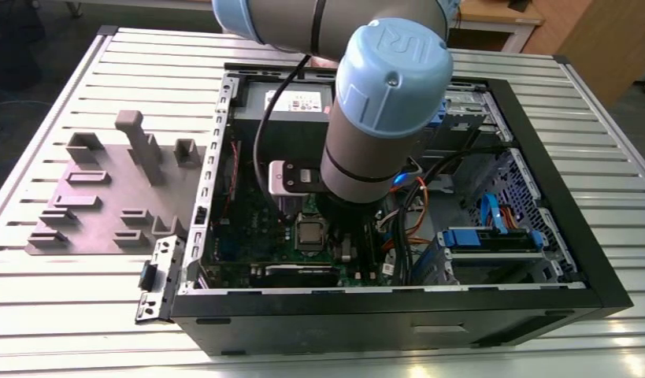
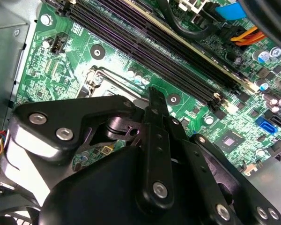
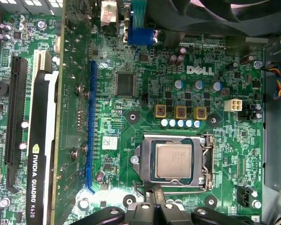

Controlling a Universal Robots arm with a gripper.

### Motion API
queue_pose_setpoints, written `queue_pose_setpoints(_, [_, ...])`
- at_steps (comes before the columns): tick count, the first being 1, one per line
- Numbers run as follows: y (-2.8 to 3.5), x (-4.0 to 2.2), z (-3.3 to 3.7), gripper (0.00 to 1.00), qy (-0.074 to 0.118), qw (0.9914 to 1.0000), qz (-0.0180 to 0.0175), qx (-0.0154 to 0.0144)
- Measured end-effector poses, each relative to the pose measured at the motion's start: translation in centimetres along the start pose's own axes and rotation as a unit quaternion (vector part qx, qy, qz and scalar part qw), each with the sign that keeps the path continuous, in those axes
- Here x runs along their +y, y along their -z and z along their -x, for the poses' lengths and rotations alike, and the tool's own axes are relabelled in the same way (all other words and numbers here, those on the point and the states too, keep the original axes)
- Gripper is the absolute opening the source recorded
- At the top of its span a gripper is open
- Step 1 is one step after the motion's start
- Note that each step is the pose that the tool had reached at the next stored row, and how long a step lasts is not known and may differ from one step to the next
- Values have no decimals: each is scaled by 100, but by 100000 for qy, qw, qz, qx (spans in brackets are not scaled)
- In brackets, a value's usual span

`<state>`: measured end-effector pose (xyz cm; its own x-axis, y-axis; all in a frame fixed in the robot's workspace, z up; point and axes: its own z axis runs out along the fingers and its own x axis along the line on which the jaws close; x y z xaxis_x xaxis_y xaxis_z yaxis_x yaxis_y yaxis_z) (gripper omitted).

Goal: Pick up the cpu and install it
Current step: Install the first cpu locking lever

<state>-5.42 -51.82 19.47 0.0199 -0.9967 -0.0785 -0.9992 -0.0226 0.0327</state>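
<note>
Inside the open computer case (image 1: 532, 197), dark memory slots (image 2: 178, 61) and a graphics card (image 3: 37, 154) flank the socket frame (image 3: 173, 161). The cpu (image 3: 173, 161) lies flat within that frame, just beside the gripper (image 3: 154, 197), whose fingers (image 2: 155, 110) press together, empty.

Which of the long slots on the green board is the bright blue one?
The thin slot nearest the cpu in the first wrist view is bright blue. The slots beyond it, beside the graphics card, are black or white.
</note>
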Motion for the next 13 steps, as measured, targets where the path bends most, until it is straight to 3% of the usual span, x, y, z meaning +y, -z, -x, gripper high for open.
queue_pose_setpoints(13, [-27,-1,-2,11,7,100000,0,3])
